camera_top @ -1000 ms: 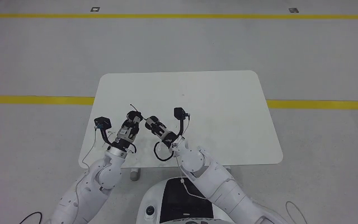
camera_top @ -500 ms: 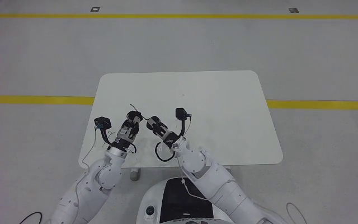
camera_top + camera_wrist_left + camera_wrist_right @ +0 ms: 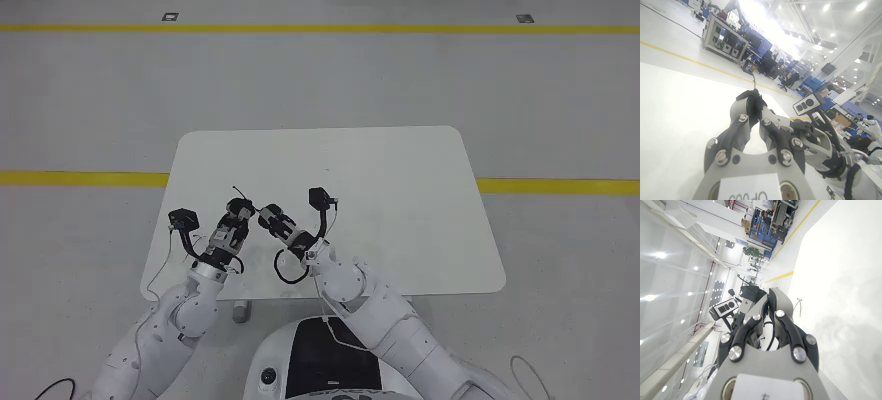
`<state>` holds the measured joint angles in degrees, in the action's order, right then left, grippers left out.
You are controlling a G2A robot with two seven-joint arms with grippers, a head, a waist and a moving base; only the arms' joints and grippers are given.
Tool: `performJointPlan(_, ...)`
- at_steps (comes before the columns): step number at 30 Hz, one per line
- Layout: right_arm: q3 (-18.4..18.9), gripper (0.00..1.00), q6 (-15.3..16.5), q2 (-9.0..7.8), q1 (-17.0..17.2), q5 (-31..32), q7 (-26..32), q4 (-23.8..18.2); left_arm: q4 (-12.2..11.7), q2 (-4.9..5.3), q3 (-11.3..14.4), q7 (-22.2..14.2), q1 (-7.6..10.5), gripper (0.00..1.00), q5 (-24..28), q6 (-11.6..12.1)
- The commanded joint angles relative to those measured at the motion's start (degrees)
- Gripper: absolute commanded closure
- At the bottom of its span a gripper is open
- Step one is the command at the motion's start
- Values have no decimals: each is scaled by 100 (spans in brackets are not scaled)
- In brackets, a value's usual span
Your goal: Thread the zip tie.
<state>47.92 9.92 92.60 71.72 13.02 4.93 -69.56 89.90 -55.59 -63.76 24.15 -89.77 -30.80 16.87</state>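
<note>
A thin black zip tie (image 3: pixel 754 81) sticks up out of my left gripper (image 3: pixel 755 94), which is shut on it; its small head (image 3: pixel 750 71) is at the free end. From above, the zip tie (image 3: pixel 238 190) pokes out past the left gripper (image 3: pixel 240 207), over the near-left part of the white table (image 3: pixel 400 200). My right gripper (image 3: pixel 266 214) sits right beside it, nearly tip to tip. In the right wrist view the right gripper (image 3: pixel 768 294) has its fingers close together with a thin black strand (image 3: pixel 772 332) running back between them. The zip tie head (image 3: pixel 740 276) shows beyond.
A thin dark wire-like piece (image 3: pixel 798 306) lies on the table beyond the right gripper. The table's near edge (image 3: pixel 330 295) runs under both forearms. Yellow floor lines (image 3: pixel 80 178) run past the table.
The right gripper has shifted slightly toward the left gripper. The left arm has held still with the zip tie.
</note>
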Motion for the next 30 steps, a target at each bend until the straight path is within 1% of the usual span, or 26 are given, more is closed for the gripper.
performJointPlan(1,-16,100,6,12,-28,-18,-5,31,0,0,0,0,0,100,0,0)
performJointPlan(8,-48,100,24,48,-107,-20,-68,124,0,0,0,0,0,100,0,0)
performJointPlan(18,2,100,53,59,-87,-5,-152,132,0,0,0,0,0,100,0,0)
performJointPlan(21,17,100,73,57,-72,-5,-136,119,0,0,0,0,0,100,0,0)
performJointPlan(30,-20,100,65,85,-162,31,-54,146,0,0,0,0,0,100,0,0)
